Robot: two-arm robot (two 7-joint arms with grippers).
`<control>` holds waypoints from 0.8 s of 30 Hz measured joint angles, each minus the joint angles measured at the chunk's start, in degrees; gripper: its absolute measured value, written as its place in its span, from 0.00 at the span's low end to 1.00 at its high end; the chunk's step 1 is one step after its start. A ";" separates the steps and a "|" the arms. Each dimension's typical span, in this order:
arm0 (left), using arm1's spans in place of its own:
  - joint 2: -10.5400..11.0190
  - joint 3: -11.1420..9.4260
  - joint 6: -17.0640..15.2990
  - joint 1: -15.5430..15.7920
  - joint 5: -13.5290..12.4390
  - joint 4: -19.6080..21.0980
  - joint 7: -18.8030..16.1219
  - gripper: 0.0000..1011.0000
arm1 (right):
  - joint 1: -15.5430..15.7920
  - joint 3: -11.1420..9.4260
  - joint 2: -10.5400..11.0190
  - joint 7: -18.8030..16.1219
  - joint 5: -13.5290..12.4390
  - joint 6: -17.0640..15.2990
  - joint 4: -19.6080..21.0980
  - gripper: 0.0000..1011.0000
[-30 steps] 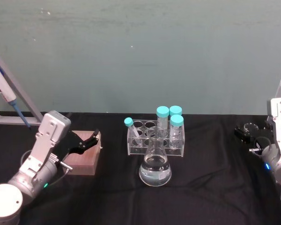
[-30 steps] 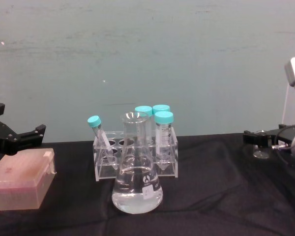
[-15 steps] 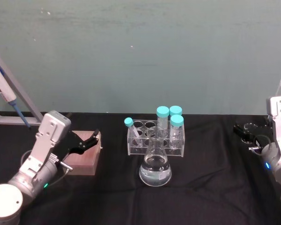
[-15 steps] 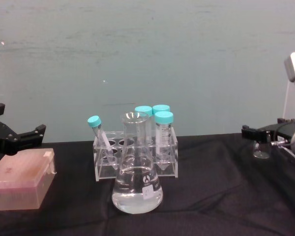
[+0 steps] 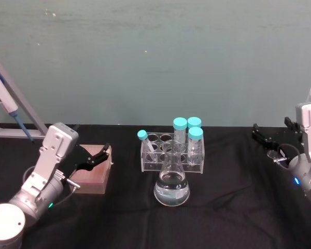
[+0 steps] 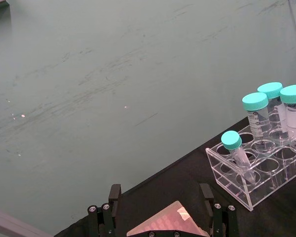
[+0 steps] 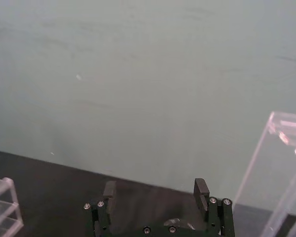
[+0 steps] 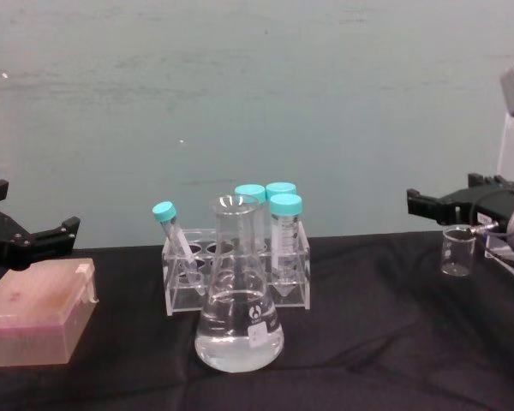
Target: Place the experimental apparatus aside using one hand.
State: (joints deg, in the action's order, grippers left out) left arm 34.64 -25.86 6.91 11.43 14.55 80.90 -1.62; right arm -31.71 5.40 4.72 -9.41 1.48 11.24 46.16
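Observation:
The conical flask [image 5: 171, 188] with clear liquid stands mid-table, just in front of a clear tube rack [image 5: 172, 154] holding teal-capped tubes. The small glass beaker [image 8: 457, 252] stands upright on the black cloth at the far right. My right gripper [image 8: 445, 199] hovers open just above and behind the beaker, holding nothing; its fingers [image 7: 201, 189] are spread wide in the right wrist view. At the left my open left gripper [image 5: 101, 154] rests idle over a pink box [image 5: 91, 174]. A clear acrylic stand [image 7: 281, 173] rises at the right edge.
A grey stand with a blue-and-white pipette [image 5: 4, 98] leans at the far left. The green wall runs close behind the table. Bare black cloth [image 5: 233, 197] lies between the flask and the beaker.
My right gripper has risen from around the beaker, leaving the beaker standing on the cloth. The left arm, flask and rack have not moved.

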 joint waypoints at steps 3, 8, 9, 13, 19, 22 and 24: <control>0.00 0.00 0.00 0.00 0.00 0.00 0.00 0.99 | 1.00 0.03 0.37 -2.06 -1.33 1.46 1.95 0.99; 0.00 0.00 0.00 0.00 0.00 0.00 0.00 0.99 | 2.53 0.55 1.09 -4.28 -2.76 2.83 4.86 0.99; 0.00 0.00 0.00 0.00 0.00 0.00 0.00 0.99 | 3.04 0.79 1.37 -5.00 -3.18 2.99 5.74 0.99; 0.00 0.00 0.00 0.00 0.00 0.00 0.00 0.99 | 4.15 1.54 2.22 -7.24 -4.32 3.07 7.88 0.99; 0.00 0.00 0.00 0.00 0.00 0.00 0.00 0.99 | 5.71 2.59 3.63 -10.63 -6.00 3.39 10.61 0.99; 0.00 0.00 0.00 0.00 0.00 0.00 0.00 0.99 | 6.63 3.36 4.58 -12.93 -7.20 3.74 12.16 0.99; 0.00 0.00 0.00 0.00 0.00 0.00 0.00 0.99 | 6.97 3.70 4.98 -14.06 -7.76 3.82 12.69 0.99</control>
State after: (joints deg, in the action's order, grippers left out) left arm 34.65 -25.86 6.90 11.43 14.55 80.90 -1.62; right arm -24.73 9.10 9.71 -23.47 -6.28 15.06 58.85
